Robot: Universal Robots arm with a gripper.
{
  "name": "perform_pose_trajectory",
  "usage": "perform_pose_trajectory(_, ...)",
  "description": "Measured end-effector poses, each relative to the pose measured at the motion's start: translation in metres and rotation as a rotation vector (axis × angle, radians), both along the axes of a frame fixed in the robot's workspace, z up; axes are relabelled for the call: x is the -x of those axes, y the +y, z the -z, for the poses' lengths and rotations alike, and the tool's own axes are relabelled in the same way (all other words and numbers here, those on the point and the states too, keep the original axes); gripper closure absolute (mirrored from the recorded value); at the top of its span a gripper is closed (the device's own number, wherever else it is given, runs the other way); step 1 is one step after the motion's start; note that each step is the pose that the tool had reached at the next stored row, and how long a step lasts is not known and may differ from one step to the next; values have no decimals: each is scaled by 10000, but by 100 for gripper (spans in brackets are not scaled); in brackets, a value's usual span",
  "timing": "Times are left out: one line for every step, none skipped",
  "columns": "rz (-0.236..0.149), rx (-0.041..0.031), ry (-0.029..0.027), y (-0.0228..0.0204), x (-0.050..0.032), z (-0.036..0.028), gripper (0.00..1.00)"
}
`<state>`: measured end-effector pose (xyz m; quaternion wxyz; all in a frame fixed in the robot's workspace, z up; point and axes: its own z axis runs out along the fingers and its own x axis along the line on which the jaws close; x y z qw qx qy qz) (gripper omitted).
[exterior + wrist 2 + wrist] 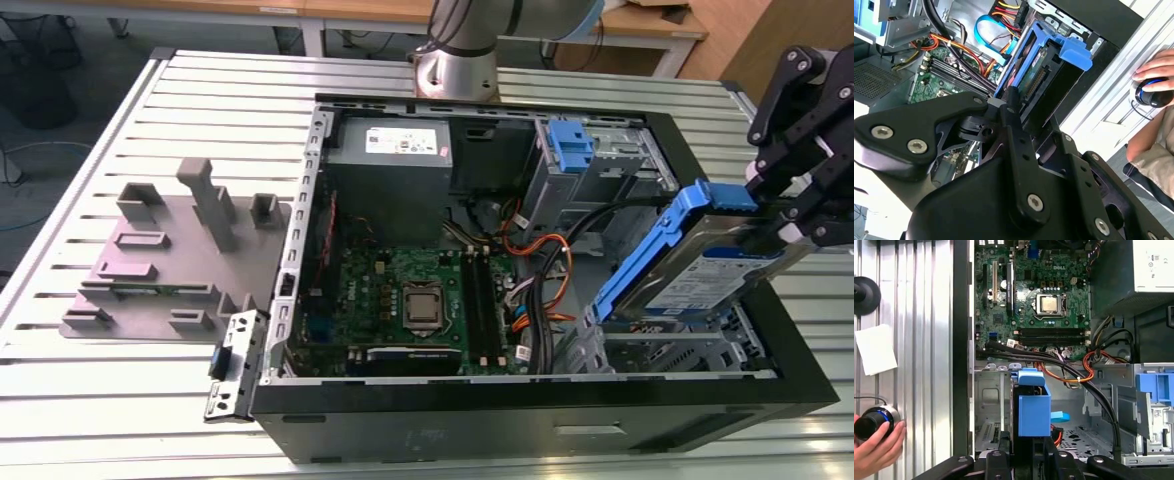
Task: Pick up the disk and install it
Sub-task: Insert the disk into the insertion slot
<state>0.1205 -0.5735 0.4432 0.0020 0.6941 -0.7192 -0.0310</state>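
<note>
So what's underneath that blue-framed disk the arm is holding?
The disk is tilted over a metal drive bay in the computer case. The bay's part directly below the disk is hidden.

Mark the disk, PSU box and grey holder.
disk [705, 285]: exterior view, labelled face.
power-supply box [404, 143]: exterior view, white sticker.
grey holder [160, 270]: exterior view, flat base.
</note>
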Motion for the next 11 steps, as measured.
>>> perform_pose_trajectory(1, 0, 0, -1, 0, 0, 65)
perform_pose_trajectory(1, -1, 0, -5, 0, 1, 65)
perform_pose_trajectory(1, -1, 0, -10, 0, 1, 65)
perform_pose_trajectory(1, -1, -1, -16, 0, 0, 65)
perform_pose_trajectory(1, -4, 0, -24, 0, 1, 65)
perform_pose_trajectory(1, -6, 0, -30, 0, 0, 65)
perform_pose_trajectory(1, -10, 0, -35, 0, 1, 65)
perform_pose_trajectory(1, -11, 0, -35, 0, 0, 65)
perform_pose_trajectory(1, -16, 0, -35, 0, 0, 65)
perform_pose_trajectory(1, -20, 0, -35, 1, -1, 65)
perform_pose_trajectory(1, -24, 0, -35, 4, 0, 65)
